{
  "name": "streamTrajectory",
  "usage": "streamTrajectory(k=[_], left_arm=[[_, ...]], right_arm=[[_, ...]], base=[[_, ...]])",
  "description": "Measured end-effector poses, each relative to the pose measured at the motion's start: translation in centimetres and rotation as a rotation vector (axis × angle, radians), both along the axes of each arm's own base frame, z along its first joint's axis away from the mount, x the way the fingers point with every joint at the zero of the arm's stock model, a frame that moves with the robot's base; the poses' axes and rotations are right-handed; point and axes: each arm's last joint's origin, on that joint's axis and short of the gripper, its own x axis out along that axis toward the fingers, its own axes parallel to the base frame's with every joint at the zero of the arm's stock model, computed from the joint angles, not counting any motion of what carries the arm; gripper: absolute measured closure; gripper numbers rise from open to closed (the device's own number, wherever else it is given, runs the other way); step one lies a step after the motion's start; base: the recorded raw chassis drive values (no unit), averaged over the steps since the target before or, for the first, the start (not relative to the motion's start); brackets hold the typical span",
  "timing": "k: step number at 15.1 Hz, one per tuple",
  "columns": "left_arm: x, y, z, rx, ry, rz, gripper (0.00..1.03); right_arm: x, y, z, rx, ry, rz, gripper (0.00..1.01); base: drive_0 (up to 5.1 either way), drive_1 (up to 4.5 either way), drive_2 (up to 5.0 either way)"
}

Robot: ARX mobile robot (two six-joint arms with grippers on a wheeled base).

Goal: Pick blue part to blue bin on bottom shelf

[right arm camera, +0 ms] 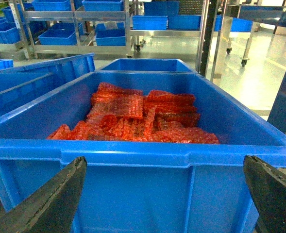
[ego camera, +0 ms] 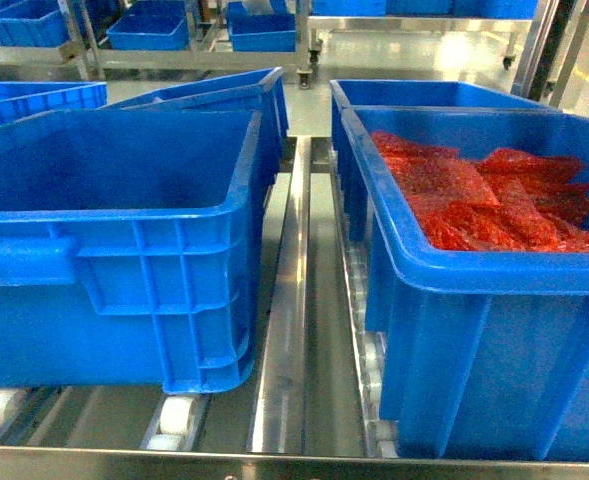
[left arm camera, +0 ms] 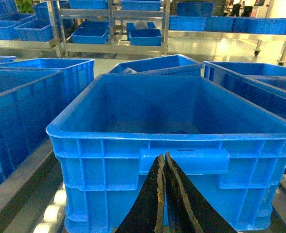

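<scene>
The blue part shows in none of the views. On the bottom shelf (ego camera: 274, 464) a large blue bin (ego camera: 124, 222) stands at the left; what I see of its inside is bare. In the left wrist view my left gripper (left arm camera: 163, 156) is shut, its fingers pressed together with nothing between them, low in front of that bin's near wall (left arm camera: 109, 170). My right gripper (right arm camera: 164, 162) is open wide in front of a second blue bin (right arm camera: 147, 153), its fingertips level with the bin's front rim. Neither gripper appears in the head view.
The right bin (ego camera: 454, 265) holds red mesh bags (ego camera: 484, 195). A steel divider rail (ego camera: 284, 330) runs between the two bins, with white rollers (ego camera: 179, 415) under them. More blue bins stand behind and to the left (ego camera: 34, 95), and on racks across the aisle (ego camera: 259, 30).
</scene>
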Motion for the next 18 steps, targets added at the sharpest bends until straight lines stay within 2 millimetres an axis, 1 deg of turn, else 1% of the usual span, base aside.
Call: streamTrajectory(k=[7, 8, 9, 10, 12, 13, 16, 18], left_arm=[[-1.1, 0.0, -0.1, 0.0, 0.004, 0.0, 1.01], [-1.8, 0.0, -0.7, 0.001, 0.055, -0.003, 1.01], [-2.1, 0.0, -0.1, 0.003, -0.011, 0.0, 1.01], [-2.1, 0.0, -0.5, 0.004, 0.023, -0.002, 1.01], [-2.1, 0.0, -0.4, 0.004, 0.015, -0.001, 1.01], [-2.1, 0.0, -0.4, 0.004, 0.014, 0.0, 0.91], [-2.1, 0.0, -0.4, 0.004, 0.014, 0.0, 0.47], [-2.1, 0.0, -0.4, 0.004, 0.014, 0.0, 0.2]], right_arm=[[0.0, 0.0, 0.0, 0.0, 0.0, 0.0, 0.03], [0.0, 0.0, 0.0, 0.0, 0.001, 0.0, 0.03], [0.0, 0.0, 0.0, 0.0, 0.0, 0.0, 0.03], [0.0, 0.0, 0.0, 0.0, 0.002, -0.002, 0.03], [0.0, 0.0, 0.0, 0.0, -0.001, 0.0, 0.03], [0.0, 0.0, 0.0, 0.0, -0.001, 0.0, 0.03], [0.0, 0.0, 0.0, 0.0, -0.001, 0.0, 0.03], [0.0, 0.0, 0.0, 0.0, -0.001, 0.0, 0.03]], base=[[0.0, 0.0, 0.0], [0.0, 0.0, 0.0], [0.0, 0.0, 0.0], [0.0, 0.0, 0.0], [0.0, 0.0, 0.0], [0.0, 0.0, 0.0], [0.0, 0.0, 0.0], [0.0, 0.0, 0.0]])
